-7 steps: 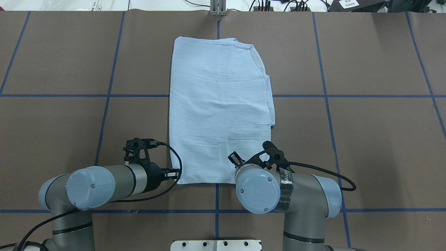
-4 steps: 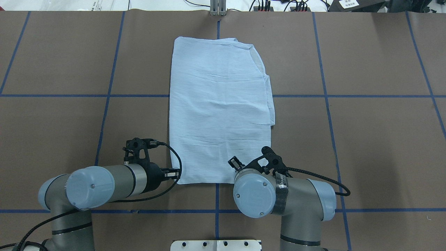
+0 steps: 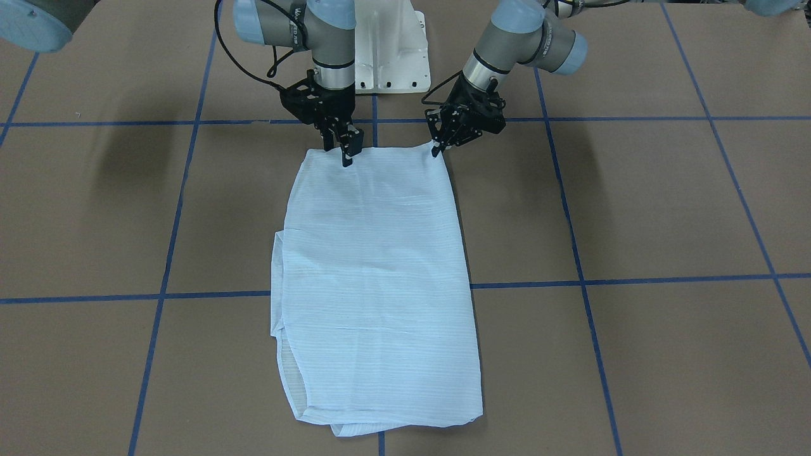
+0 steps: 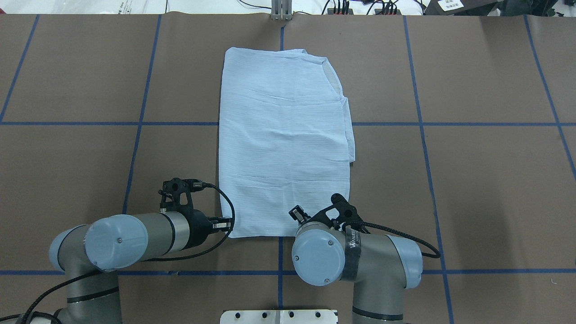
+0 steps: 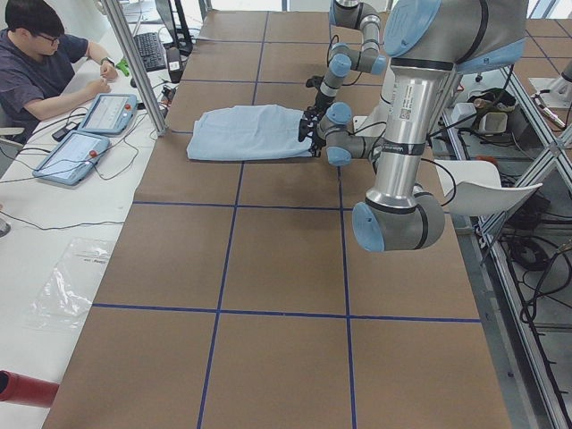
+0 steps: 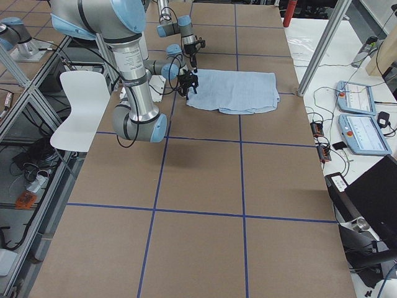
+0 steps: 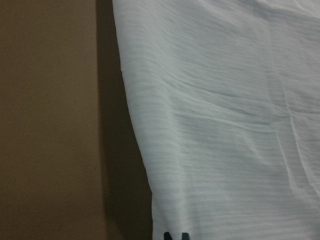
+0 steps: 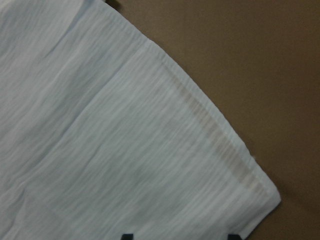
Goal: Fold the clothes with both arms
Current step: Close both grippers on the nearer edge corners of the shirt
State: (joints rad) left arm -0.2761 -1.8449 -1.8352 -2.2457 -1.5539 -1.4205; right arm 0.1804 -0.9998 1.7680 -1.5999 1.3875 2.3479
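Blue and thin, the shirt lies flat on the brown desk. It is folded into one long strip, and no sleeves show. One short end is close to the robot and the other points away. A bit of cloth sticks out along the right side.

The left gripper is down low at the near left corner of the shirt. Its jaws are close together with cloth at the tips, so it looks like it is pinching that corner, though the pinch itself is hard to see. The right gripper is at the near edge, a little way in from the right corner. Its jaws are wide apart and hold nothing. I cannot tell if they touch the cloth.

I think the step now is grabbing the near end with both grippers, so the strip can be folded in half. Next, the right gripper should go down and squeeze its part of the edge. Then both should lift together and carry the near end over to the far end — at the same height and speed, or the thin cloth may sag or twist.
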